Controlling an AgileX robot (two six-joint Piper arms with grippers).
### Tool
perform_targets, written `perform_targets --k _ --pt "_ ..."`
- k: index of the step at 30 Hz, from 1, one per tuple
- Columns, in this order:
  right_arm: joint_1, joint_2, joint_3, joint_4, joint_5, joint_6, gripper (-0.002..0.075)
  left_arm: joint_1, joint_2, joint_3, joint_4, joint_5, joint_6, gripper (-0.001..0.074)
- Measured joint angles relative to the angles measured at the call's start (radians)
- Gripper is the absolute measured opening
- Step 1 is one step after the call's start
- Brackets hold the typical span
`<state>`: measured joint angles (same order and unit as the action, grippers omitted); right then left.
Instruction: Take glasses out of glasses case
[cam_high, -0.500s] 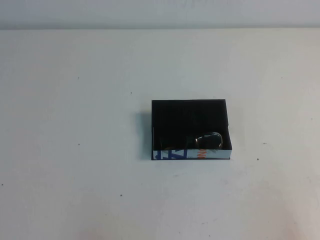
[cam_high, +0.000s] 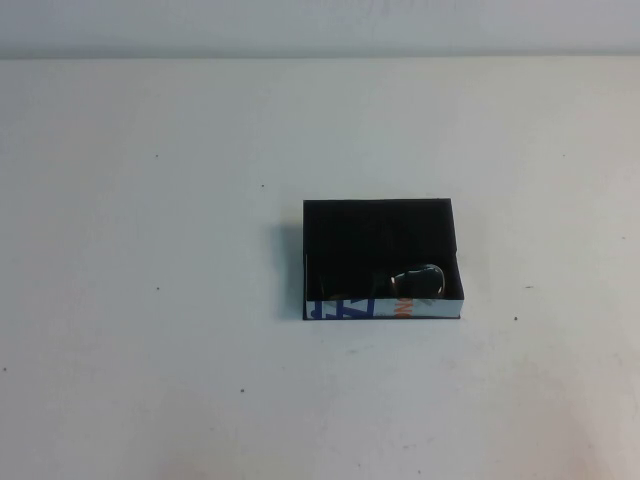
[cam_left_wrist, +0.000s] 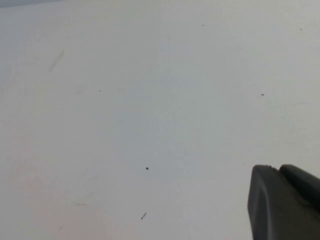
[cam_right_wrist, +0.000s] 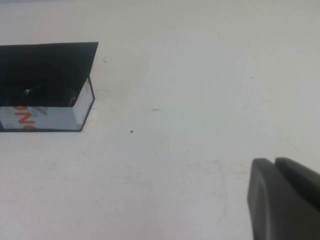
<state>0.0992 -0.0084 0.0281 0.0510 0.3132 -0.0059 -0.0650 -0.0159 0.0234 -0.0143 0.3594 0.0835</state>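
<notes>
High view showed no change: glasses (cam_high: 415, 281) stayed in case (cam_high: 378, 258); left hand (cam_left_wrist: 282, 202) and right hand (cam_right_wrist: 282, 197) parked, grip indeterminate.

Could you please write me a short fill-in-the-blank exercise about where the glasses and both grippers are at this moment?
1. The glasses lie ___ the glasses case.
2. The case's printed side is mostly ___.
3. The right gripper hangs over the bare ___, apart from the case.
4. The left gripper touches ___.

Missing words: inside; white; table; nothing
</notes>
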Motion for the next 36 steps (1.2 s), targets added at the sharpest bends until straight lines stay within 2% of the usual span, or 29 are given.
perform_targets --k 14,19,24,29,36 --pt "0.000 0.000 0.000 0.005 0.000 0.000 -0.0018 0.000 0.000 0.000 0.000 0.000 0.000 -0.0004" --pt "0.000 0.000 -0.003 0.125 -0.090 0.000 -0.0018 0.000 0.000 0.000 0.000 0.000 0.000 -0.0004" --pt "0.000 0.000 -0.154 0.168 -0.086 0.000 -0.0018 0.000 0.000 0.000 0.000 0.000 0.000 -0.0004" --pt "0.000 0.011 -0.362 0.176 0.003 0.000 -0.0018 0.000 0.000 0.000 0.000 0.000 0.000 -0.0004" --pt "0.000 0.212 -0.473 0.145 0.041 -0.044 -0.0018 0.000 0.000 0.000 0.000 0.000 0.000 -0.0004"
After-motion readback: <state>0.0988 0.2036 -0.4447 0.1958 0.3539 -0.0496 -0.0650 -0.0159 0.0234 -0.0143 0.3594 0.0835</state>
